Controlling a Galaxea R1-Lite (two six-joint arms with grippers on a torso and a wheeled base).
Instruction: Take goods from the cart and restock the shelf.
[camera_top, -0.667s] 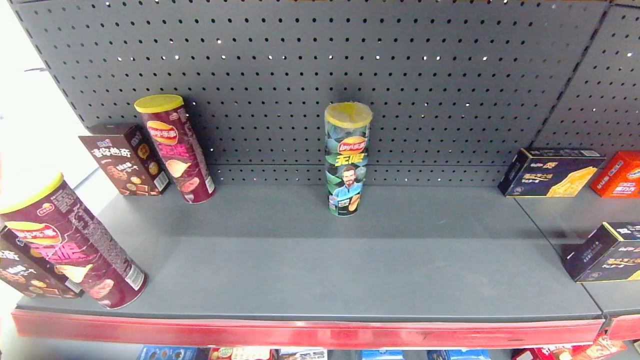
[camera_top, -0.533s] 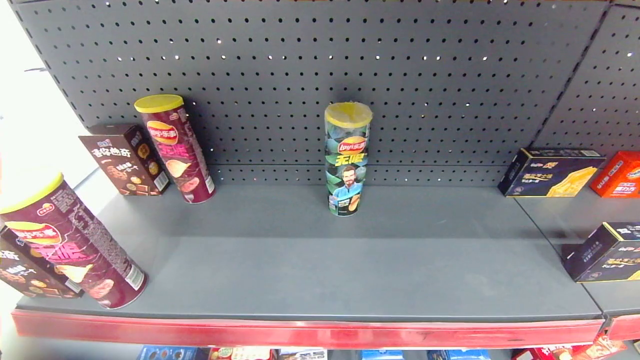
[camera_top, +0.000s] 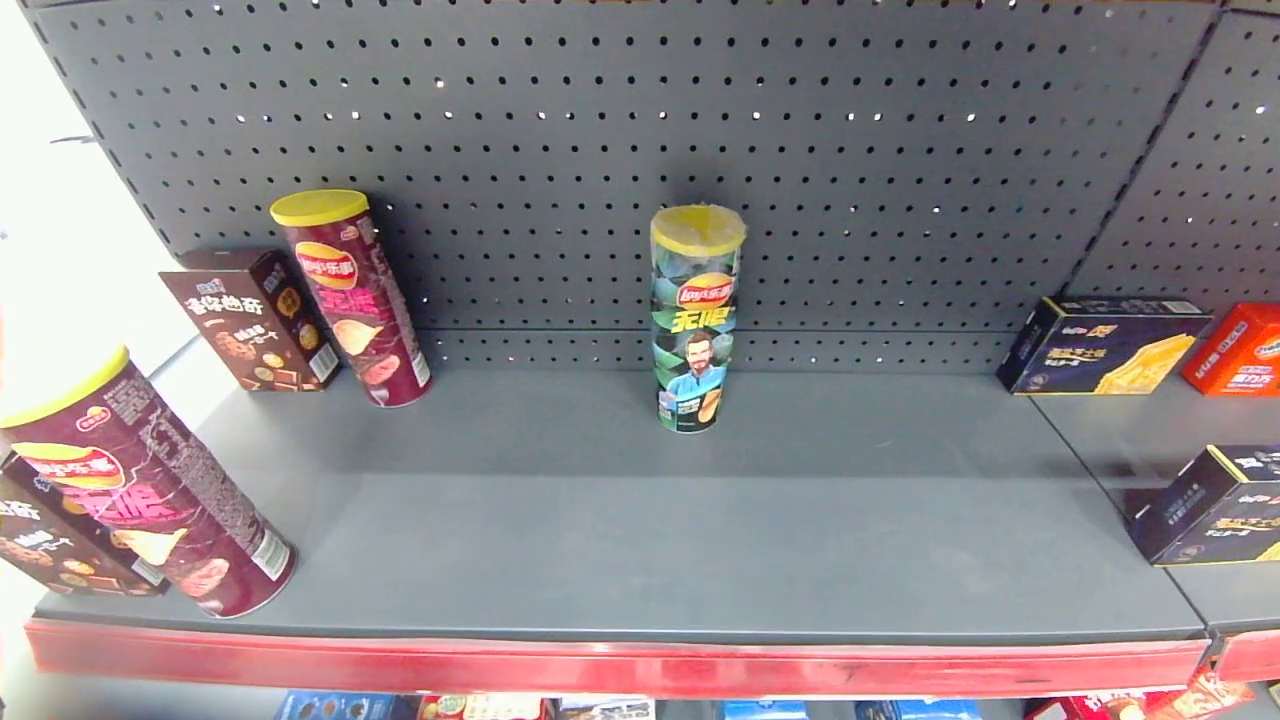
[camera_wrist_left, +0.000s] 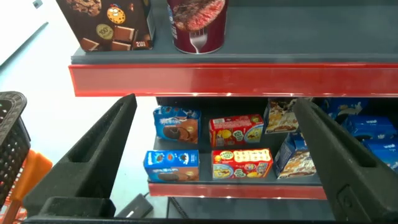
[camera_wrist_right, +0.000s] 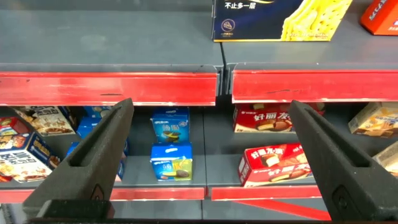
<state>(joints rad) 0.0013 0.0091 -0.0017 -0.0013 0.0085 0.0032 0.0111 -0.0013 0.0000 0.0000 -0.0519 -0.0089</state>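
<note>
A green chip can (camera_top: 695, 320) with a yellow lid stands upright at the back middle of the grey shelf (camera_top: 640, 520). Two maroon chip cans stand on the left, one at the back (camera_top: 350, 295) and one at the front (camera_top: 150, 490). My left gripper (camera_wrist_left: 214, 102) is open and holds nothing, in front of the shelf's red edge (camera_wrist_left: 249, 78), below a maroon can (camera_wrist_left: 198, 25). My right gripper (camera_wrist_right: 211, 104) is also open and holds nothing, facing the red edge (camera_wrist_right: 112, 87) below a dark blue box (camera_wrist_right: 277, 18).
Brown cookie boxes (camera_top: 255, 320) (camera_top: 50, 545) stand beside the maroon cans. Dark blue boxes (camera_top: 1105, 345) (camera_top: 1210, 505) and an orange box (camera_top: 1240, 348) sit on the right. A black basket (camera_wrist_left: 12, 143) is beside the left gripper. Lower shelves hold small snack boxes (camera_wrist_left: 239, 130) (camera_wrist_right: 171, 162).
</note>
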